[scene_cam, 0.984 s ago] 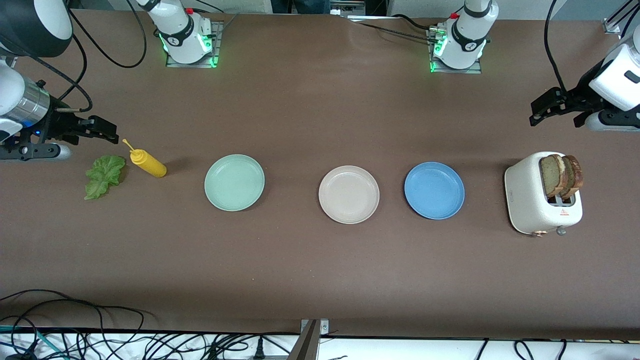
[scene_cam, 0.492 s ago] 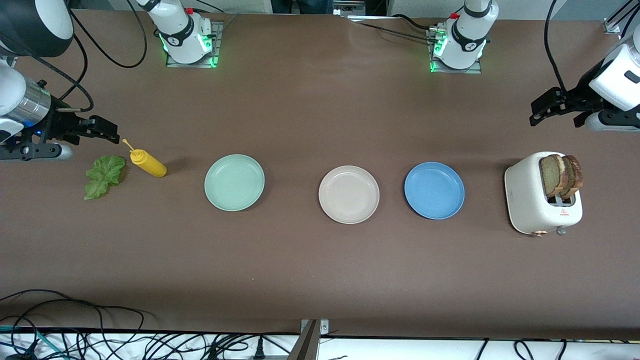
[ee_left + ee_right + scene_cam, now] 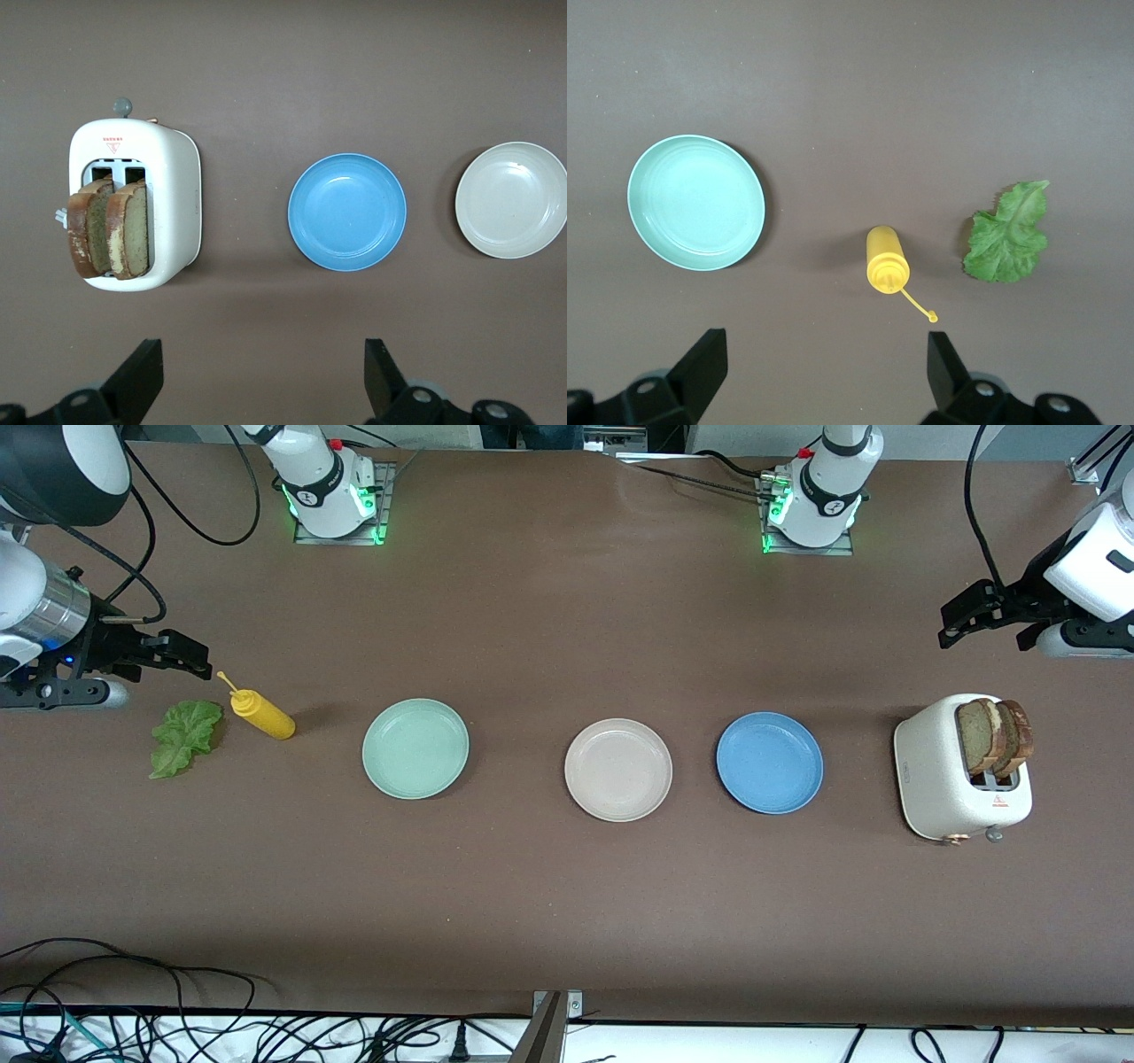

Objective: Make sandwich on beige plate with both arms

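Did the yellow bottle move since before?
No. The yellow bottle lies in the same spot, between the lettuce leaf and the mint-green plate.

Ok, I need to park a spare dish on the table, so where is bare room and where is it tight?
The widest bare stretch lies between the row of plates, mint-green plate, beige plate and blue plate, and the front camera. Bare table also runs between that row and the arm bases. Tightest: lettuce leaf beside mustard bottle.

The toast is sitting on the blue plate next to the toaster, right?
No. The bread slices stand in the toaster, not on the blue plate, which holds nothing. The plate is beside the toaster. The front view shows it.
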